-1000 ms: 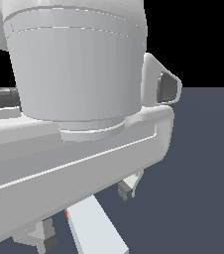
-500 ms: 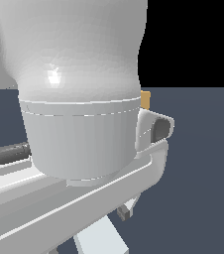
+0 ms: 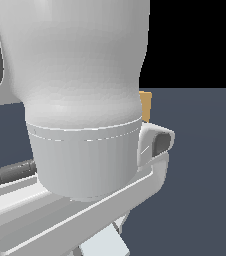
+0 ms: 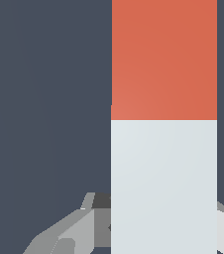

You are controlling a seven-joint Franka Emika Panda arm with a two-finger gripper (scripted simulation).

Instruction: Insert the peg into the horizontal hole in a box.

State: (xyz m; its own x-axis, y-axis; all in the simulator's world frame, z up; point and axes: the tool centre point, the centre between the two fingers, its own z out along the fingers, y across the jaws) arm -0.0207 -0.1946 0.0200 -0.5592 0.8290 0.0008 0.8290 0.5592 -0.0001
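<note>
Moved: arm (image 3: 80,100) has swung since a second ago, uncovering more of the box (image 3: 146,106).
Exterior count: one box sliver behind the arm; one pale peg (image 3: 105,246) end below; hole hidden.
Wrist count: one peg (image 4: 163,124), red-orange beyond grey-white, over dark floor (image 4: 44,99).
Gripper (image 4: 153,223): fingers (image 4: 69,230) flank the peg; clamped, it seems.
</note>
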